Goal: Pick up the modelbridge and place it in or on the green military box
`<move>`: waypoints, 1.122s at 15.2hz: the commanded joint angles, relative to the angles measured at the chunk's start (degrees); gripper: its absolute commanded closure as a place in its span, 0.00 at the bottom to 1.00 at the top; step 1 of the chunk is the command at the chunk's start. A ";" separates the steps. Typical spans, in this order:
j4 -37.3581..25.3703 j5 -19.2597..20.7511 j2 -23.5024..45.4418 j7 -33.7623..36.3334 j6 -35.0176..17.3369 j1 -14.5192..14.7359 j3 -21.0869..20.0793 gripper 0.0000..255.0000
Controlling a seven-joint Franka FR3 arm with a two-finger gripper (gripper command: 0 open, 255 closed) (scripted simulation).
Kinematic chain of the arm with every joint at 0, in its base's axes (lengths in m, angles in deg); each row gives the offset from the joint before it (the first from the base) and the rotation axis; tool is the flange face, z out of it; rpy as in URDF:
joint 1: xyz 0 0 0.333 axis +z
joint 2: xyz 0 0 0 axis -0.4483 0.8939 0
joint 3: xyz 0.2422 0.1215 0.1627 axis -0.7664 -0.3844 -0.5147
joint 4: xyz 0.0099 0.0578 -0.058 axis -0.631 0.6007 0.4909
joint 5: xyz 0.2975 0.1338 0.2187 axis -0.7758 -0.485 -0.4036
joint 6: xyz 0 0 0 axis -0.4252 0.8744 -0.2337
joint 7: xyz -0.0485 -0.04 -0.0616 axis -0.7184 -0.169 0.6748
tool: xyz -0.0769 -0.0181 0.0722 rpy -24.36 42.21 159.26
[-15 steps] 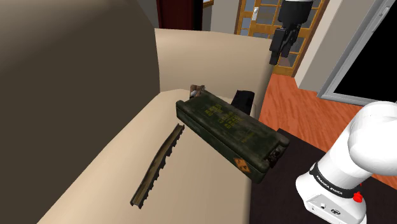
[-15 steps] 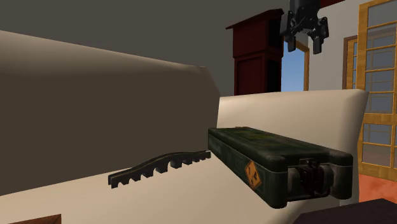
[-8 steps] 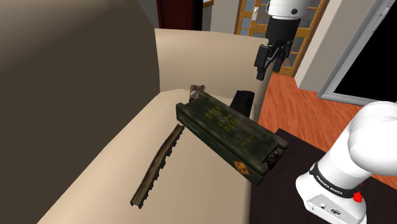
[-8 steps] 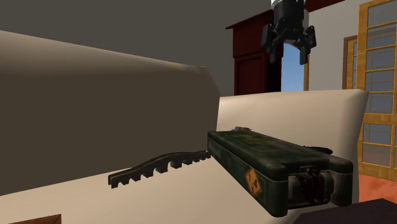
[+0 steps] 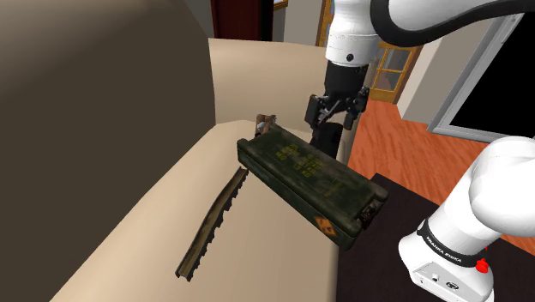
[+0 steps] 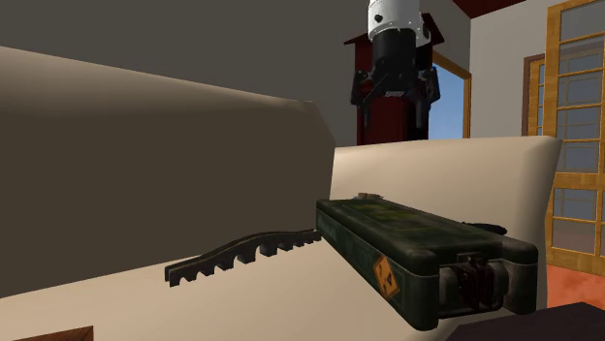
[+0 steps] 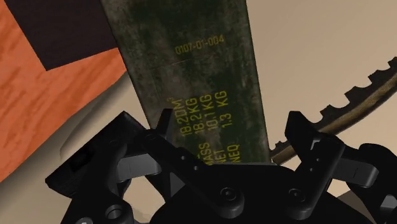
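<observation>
The model bridge (image 5: 213, 225) is a long, thin, dark arched strip with a toothed edge. It lies on the beige sofa seat (image 5: 154, 232), alongside the green military box (image 5: 309, 176). The box is shut, carries yellow lettering, and overhangs the seat's front edge toward the stand. In the second exterior view the bridge (image 6: 242, 254) lies left of the box (image 6: 417, 242). My gripper (image 5: 328, 120) hangs open and empty in the air above the box's far end. From the wrist, the gripper (image 7: 232, 124) looks down at the box lid (image 7: 191, 76), with the bridge (image 7: 356, 102) off to one side.
The sofa's tall backrest (image 5: 94, 111) and end rest (image 5: 283, 69) wall in the seat. A small brown thing (image 5: 267, 120) and a black one (image 5: 327, 137) lie behind the box. Orange wood floor (image 5: 403, 146), a dark red cabinet (image 6: 388, 97) and glazed wooden doors (image 6: 577, 126) stand beyond.
The gripper has come down and toward the shoulder view's left, from high over the sofa's end rest to just above the box's far end. The box settled slightly; the bridge has not moved.
</observation>
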 commanded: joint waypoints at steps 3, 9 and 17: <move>-0.20 -2.81 5.23 9.97 -5.68 -0.55 -5.89 0.00; -3.81 -3.44 16.68 25.41 -14.44 -2.91 -14.87 0.00; -13.56 7.63 37.83 50.66 -24.29 -6.74 -24.34 0.00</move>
